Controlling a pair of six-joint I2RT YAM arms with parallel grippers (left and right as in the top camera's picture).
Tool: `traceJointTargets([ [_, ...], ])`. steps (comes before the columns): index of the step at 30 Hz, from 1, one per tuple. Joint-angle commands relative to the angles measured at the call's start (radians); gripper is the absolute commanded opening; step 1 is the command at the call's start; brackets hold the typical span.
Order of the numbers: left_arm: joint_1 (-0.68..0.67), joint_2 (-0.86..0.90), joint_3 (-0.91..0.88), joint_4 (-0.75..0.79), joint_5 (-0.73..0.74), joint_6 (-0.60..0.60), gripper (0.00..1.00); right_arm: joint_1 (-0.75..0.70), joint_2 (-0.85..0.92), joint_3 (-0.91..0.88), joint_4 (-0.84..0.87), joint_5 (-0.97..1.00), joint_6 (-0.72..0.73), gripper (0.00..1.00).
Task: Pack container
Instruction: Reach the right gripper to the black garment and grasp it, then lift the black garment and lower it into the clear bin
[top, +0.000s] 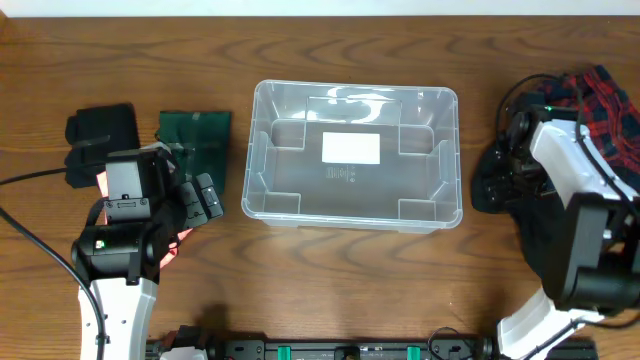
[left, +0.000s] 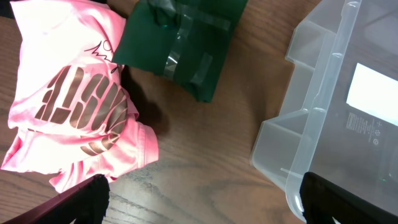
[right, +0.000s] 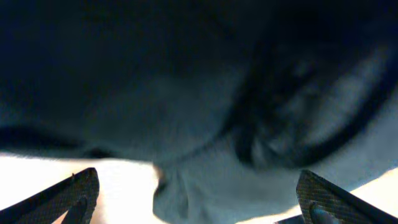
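Note:
The clear plastic container (top: 452, 160) stands empty in the middle of the table, with a white label (top: 350, 148) on its base. Its left corner shows in the left wrist view (left: 323, 93). My left gripper (top: 205, 195) is open and empty, just left of the container, over bare wood (left: 202, 205). A pink shirt with brown lettering (left: 74, 112) lies to its left. My right gripper (top: 515, 140) is open over a dark garment (top: 495, 185), which fills the right wrist view (right: 186, 93). The fingers (right: 199, 199) are spread wide, with cloth just ahead of them.
A folded dark green garment (top: 195, 140) lies left of the container and also shows in the left wrist view (left: 180, 43). A black garment (top: 100, 130) lies at the far left. A red plaid garment (top: 610, 105) lies at the far right, behind the dark pile.

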Motion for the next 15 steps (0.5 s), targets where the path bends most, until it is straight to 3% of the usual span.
traceJointTargets([
  [1,0.005,0.0,0.021,0.003,0.0,-0.01,0.98,-0.019,0.056,-0.006,0.004,0.029,0.026,0.99],
  [3,0.005,0.0,0.021,0.002,0.0,-0.01,0.98,-0.025,0.081,-0.006,0.012,0.029,0.047,0.97],
  [5,0.005,0.0,0.021,0.002,0.0,-0.01,0.98,-0.03,0.1,-0.006,0.021,0.029,0.053,0.85],
  [12,0.005,0.0,0.021,0.002,0.0,-0.01,0.98,-0.042,0.116,-0.006,0.049,0.036,0.073,0.1],
  [13,0.005,0.0,0.021,0.002,0.0,-0.01,0.98,-0.042,0.116,-0.004,0.049,0.037,0.073,0.04],
  [15,0.005,0.0,0.021,0.002,0.0,-0.01,0.98,-0.042,0.109,0.007,0.048,0.052,0.1,0.01],
])
